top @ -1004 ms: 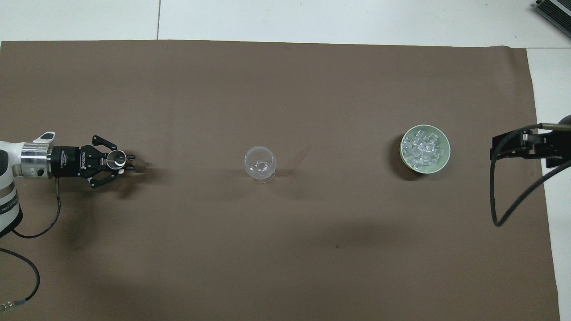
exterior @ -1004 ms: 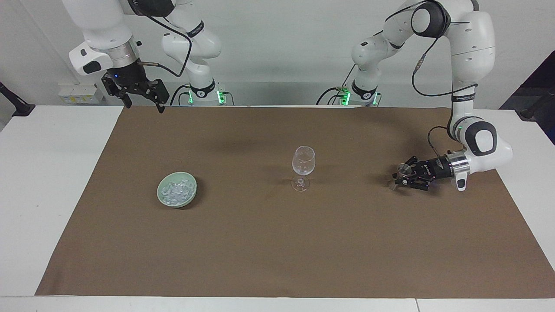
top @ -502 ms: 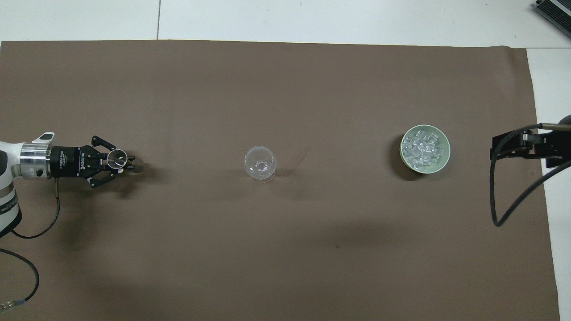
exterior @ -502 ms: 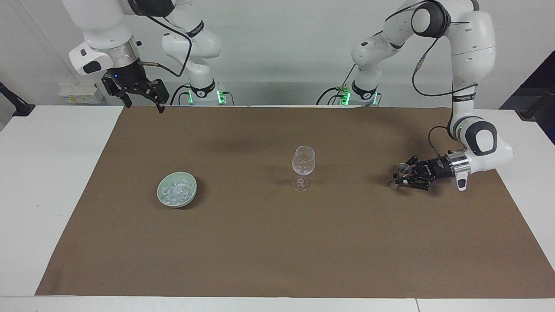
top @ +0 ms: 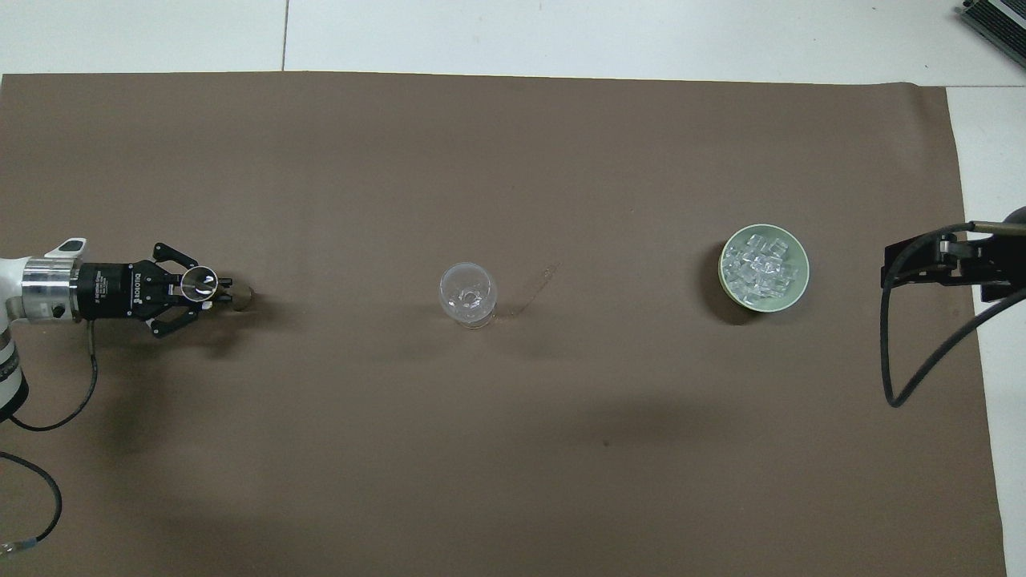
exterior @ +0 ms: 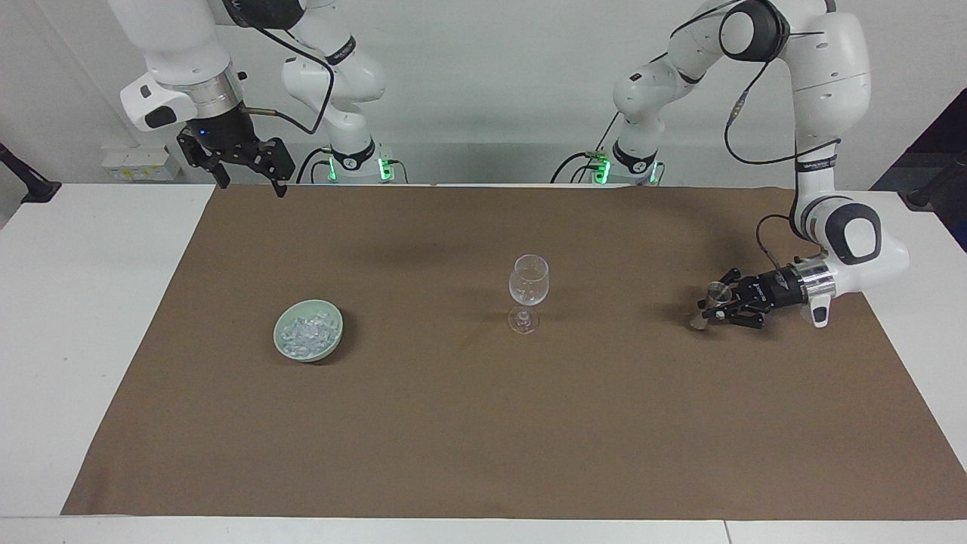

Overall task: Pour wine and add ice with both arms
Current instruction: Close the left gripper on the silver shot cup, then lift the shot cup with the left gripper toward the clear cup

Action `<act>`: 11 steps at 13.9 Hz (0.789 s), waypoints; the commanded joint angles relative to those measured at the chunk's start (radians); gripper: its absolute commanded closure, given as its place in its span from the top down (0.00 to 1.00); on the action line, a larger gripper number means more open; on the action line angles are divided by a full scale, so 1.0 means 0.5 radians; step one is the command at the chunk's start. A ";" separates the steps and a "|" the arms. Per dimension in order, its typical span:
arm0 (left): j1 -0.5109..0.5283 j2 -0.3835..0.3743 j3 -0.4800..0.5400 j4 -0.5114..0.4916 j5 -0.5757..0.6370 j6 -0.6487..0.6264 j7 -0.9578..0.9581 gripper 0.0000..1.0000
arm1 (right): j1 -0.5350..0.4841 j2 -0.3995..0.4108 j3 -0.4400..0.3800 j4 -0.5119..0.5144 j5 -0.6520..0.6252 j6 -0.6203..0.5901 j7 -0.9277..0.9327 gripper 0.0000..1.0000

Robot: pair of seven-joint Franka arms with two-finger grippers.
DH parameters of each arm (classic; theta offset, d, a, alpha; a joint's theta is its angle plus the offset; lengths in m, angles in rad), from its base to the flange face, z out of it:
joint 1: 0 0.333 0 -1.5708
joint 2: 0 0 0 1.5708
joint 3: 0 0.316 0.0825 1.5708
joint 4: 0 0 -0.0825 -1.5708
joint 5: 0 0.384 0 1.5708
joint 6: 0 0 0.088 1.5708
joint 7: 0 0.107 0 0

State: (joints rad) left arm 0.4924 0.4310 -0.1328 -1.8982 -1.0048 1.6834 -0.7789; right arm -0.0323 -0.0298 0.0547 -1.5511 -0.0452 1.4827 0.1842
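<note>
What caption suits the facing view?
Left gripper holds a small clear cup low beside the wine glass; right gripper waits raised.

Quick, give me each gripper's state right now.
Left gripper: shut on a small clear cup, low over the brown mat.
Right gripper: open, holding nothing, raised over the mat's end; this arm waits.

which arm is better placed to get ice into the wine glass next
Probably right. The right gripper hangs open and empty at the ice bowl's end, while the left gripper is shut on a small glass, with the wine glass between.
</note>
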 commanded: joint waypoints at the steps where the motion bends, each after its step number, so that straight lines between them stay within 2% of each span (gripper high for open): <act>1: -0.027 -0.171 0.011 -0.032 -0.024 -0.008 -0.181 0.00 | -0.040 -0.005 0.016 -0.003 0.050 -0.020 -0.040 1.00; 6: -0.110 -0.316 0.005 -0.020 -0.015 0.045 -0.359 0.00 | -0.040 -0.005 0.016 -0.003 0.050 -0.020 -0.040 1.00; 9: -0.144 -0.334 -0.008 -0.020 -0.034 0.039 -0.387 0.00 | -0.040 -0.005 0.013 -0.003 0.050 -0.020 -0.040 1.00; 11: -0.257 -0.368 -0.008 -0.020 -0.064 0.051 -0.421 0.00 | -0.040 -0.005 0.016 -0.003 0.050 -0.020 -0.040 1.00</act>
State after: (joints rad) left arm 0.4155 0.2790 -0.1456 -1.8952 -1.0088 1.6920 -0.9581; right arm -0.0323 -0.0298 0.0547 -1.5511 -0.0452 1.4827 0.1842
